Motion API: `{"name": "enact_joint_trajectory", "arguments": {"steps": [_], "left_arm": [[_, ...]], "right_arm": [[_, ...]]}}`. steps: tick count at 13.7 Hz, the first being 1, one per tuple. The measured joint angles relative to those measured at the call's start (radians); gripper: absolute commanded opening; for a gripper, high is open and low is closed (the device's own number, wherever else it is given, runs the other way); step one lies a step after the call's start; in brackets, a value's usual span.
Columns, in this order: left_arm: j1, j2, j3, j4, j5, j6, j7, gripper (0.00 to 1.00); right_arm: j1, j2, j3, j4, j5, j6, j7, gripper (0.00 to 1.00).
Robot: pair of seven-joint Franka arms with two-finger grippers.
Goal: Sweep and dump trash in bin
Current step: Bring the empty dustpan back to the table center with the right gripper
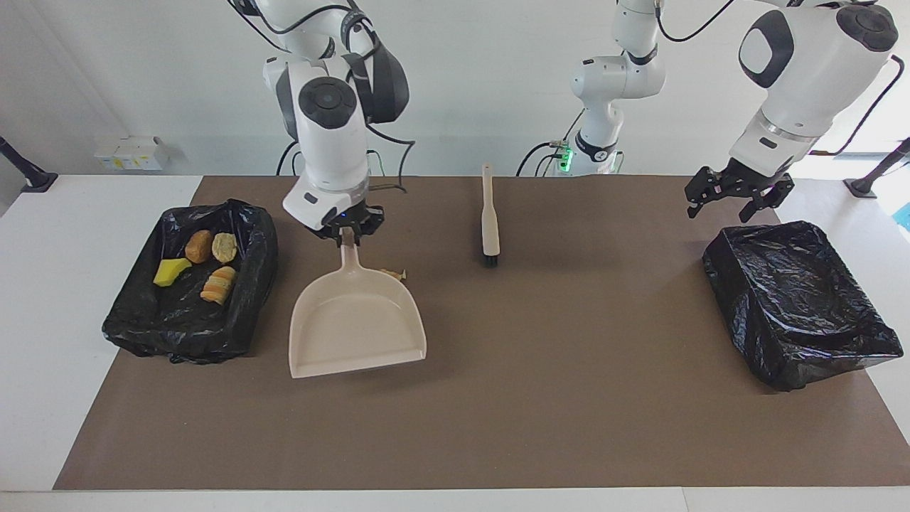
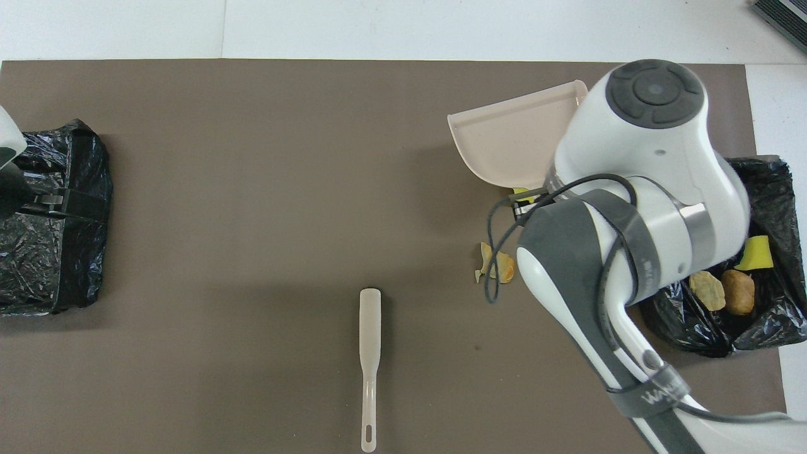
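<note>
The right gripper [image 1: 348, 235] was clamped on the handle of the dustpan [image 1: 355, 323] and held it over the mat [image 1: 569, 398], beside the bin [image 1: 188, 334] at the right arm's end of the table. The pan's mouth pointed away from the robots. Whether the pan rested on the mat or hung just above it could not be determined.

Four pieces of trash lay inside that bin: a yellow sponge chunk [image 1: 169, 272], a brown lump [image 1: 198, 246], a tan lump [image 1: 224, 247] and a striped lump [image 1: 218, 284].

One orange-tan piece [image 1: 392, 272] showed on the mat at the pan's edge nearer the robots, largely hidden by it in the facing view. In the overhead view it [image 2: 495, 265] lay partly under the right arm. A sliver of yellow [image 2: 521, 190] showed under the pan in that view. No other loose pieces could be made out; the pan and arm covered that patch of mat.

The brush [image 1: 488, 217] lay flat on the mat near the robots' edge, about midway along the table, bristles pointing away from them, untouched.

The left gripper [image 1: 732, 199] hung with its fingers spread, holding nothing, over the mat beside the second bin [image 1: 796, 313] at the left arm's end. That bin showed only black liner. The left arm was waiting.
</note>
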Motion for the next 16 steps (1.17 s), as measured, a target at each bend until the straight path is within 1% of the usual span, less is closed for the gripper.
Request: {"name": "enact_joint_trajectory", "arguments": {"steps": [2, 4, 7, 9, 11, 16], "left_arm": [[0.000, 0.000, 0.000, -0.001, 0.000, 0.000, 0.001, 1.00], [0.000, 0.000, -0.002, -0.001, 0.000, 0.000, 0.003, 1.00], [0.000, 0.000, -0.002, -0.001, 0.000, 0.000, 0.002, 1.00], [0.000, 0.000, -0.003, -0.001, 0.000, -0.001, 0.002, 1.00], [0.000, 0.000, -0.006, -0.001, 0.000, -0.002, 0.002, 1.00], [-0.001, 0.000, -0.010, -0.001, 0.000, -0.003, 0.002, 1.00]], "right_arm": [[0.037, 0.086, -0.001, 0.075, 0.071, 0.060, 0.126, 0.00], [0.092, 0.160, -0.001, 0.120, 0.111, 0.132, 0.234, 0.00], [0.212, 0.276, -0.001, 0.190, 0.118, 0.229, 0.375, 0.00], [0.271, 0.343, -0.002, 0.217, 0.119, 0.295, 0.418, 0.00], [0.294, 0.378, -0.003, 0.232, 0.119, 0.317, 0.432, 0.00], [0.320, 0.413, -0.002, 0.233, 0.119, 0.316, 0.423, 0.00]]}}
